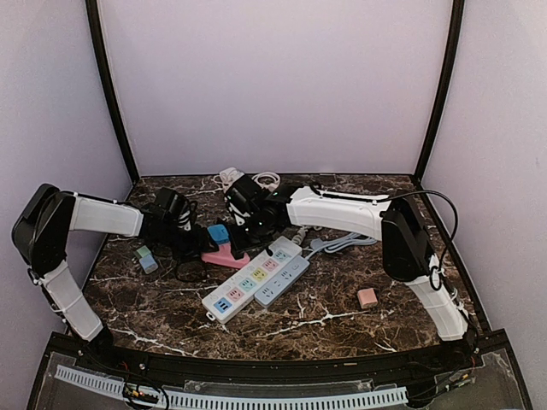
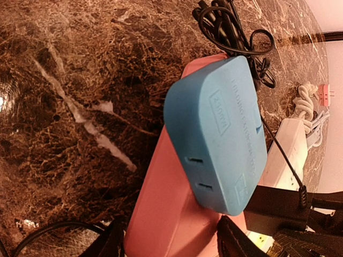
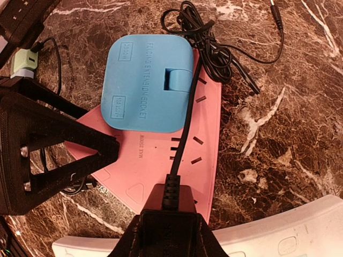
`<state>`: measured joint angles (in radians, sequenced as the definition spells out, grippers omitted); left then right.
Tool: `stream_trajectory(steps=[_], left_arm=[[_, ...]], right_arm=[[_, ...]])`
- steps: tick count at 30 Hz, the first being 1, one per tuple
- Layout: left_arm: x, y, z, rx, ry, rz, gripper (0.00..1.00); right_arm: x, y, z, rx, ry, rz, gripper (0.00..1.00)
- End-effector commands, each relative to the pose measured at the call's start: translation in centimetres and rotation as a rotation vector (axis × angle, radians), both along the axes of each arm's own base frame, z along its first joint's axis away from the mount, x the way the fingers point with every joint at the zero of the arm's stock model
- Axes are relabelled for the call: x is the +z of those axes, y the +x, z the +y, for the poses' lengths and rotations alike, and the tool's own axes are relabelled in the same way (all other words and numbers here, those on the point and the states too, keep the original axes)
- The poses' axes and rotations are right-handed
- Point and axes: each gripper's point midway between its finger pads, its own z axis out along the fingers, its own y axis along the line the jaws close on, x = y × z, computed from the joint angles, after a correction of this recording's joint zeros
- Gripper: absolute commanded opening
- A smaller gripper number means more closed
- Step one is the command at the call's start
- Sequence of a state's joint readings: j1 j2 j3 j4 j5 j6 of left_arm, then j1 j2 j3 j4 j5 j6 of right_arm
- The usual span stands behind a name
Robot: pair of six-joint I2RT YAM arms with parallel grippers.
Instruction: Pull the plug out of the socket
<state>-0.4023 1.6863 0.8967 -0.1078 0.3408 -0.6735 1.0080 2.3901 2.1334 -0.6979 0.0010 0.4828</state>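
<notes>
A pink socket strip (image 1: pixel 226 255) lies on the marble table with a blue folding socket block (image 1: pixel 219 233) on top of it. In the left wrist view the blue block (image 2: pixel 217 134) covers the upper half of the pink strip (image 2: pixel 171 203). My left gripper (image 2: pixel 171 243) holds the strip's near end, one finger on each side. My right gripper (image 3: pixel 169 227) is shut on a black plug (image 3: pixel 170 201) at the edge of the pink strip (image 3: pixel 155 155). The plug's cord (image 3: pixel 185 107) runs past the side of the blue block (image 3: pixel 147 80). Its prongs are hidden.
A white power strip and a pale blue one lie just in front of the pink one. A tangle of black cable (image 3: pixel 206 37) sits beyond it. A small green and grey adapter (image 1: pixel 147 259) is at the left, a pink block (image 1: pixel 367 297) at the right, and white cable (image 1: pixel 256 179) at the back.
</notes>
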Motion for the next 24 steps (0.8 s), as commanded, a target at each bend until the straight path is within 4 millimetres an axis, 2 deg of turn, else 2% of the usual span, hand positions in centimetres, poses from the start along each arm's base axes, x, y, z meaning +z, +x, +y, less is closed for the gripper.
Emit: stream_trajectory(steps=[1, 9, 17, 24], left_arm=[[-0.5, -0.7, -0.7, -0.041, 0.037, 0.025, 0.57], [-1.7, -1.8, -0.7, -0.088, 0.188, 0.061, 0.57], [-3.2, -2.5, -0.3, -0.094, 0.272, 0.097, 0.56], [-4.5, -3.9, 0.6, -0.099, 0.303, 0.135, 0.56]], right_arm=[[0.0, -0.4, 0.0, 0.007, -0.015, -0.018, 0.22], [0.8, -0.7, -0.7, 0.000, -0.004, -0.039, 0.12], [1.1, -0.7, -1.1, -0.005, -0.006, -0.057, 0.10], [3.1, -0.1, -1.4, -0.013, 0.017, -0.085, 0.08]])
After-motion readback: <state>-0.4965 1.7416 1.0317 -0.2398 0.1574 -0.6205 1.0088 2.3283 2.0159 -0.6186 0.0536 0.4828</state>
